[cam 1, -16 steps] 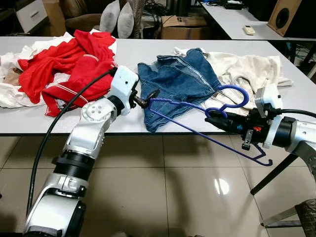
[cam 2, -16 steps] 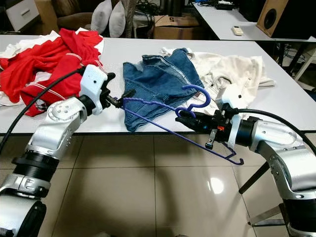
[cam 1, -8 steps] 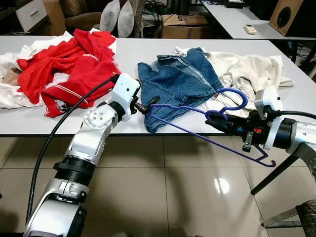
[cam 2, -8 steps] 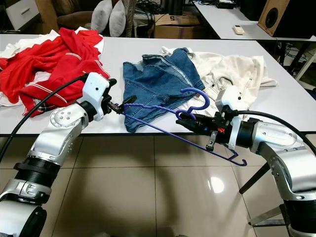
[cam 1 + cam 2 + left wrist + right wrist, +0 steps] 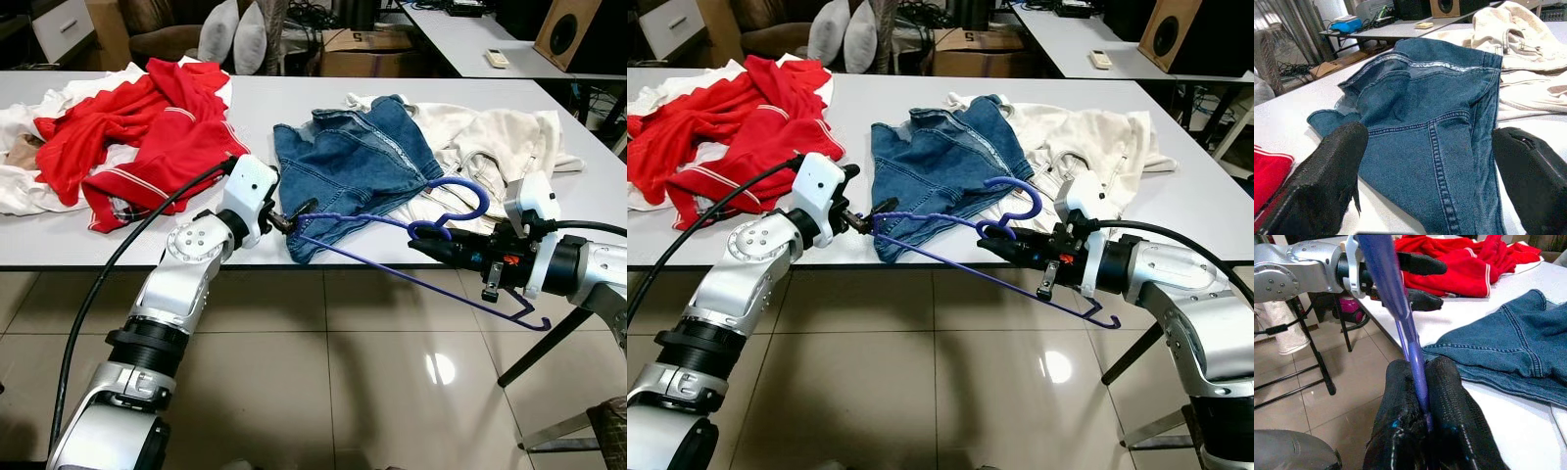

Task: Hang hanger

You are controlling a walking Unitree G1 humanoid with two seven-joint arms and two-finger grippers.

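Blue hanger (image 5: 411, 257) hangs in the air off the bench (image 5: 294, 108) front edge; right gripper (image 5: 419, 247) is clamped on its neck below the hook. Left gripper (image 5: 294, 211) is spread at the far shoulder tip over denim garment (image 5: 353, 162). Likely light, thin, stiff, slippery wire; neck grip suits.

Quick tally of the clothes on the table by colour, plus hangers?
Red garments: 1 pile, count unclear, at least 1
Blue denim garment: 1
Cream-white garment, right side: 1
White cloth under the red pile: 1
Purple plastic hanger: 1, pinched in the right hand
Total: 5 at least
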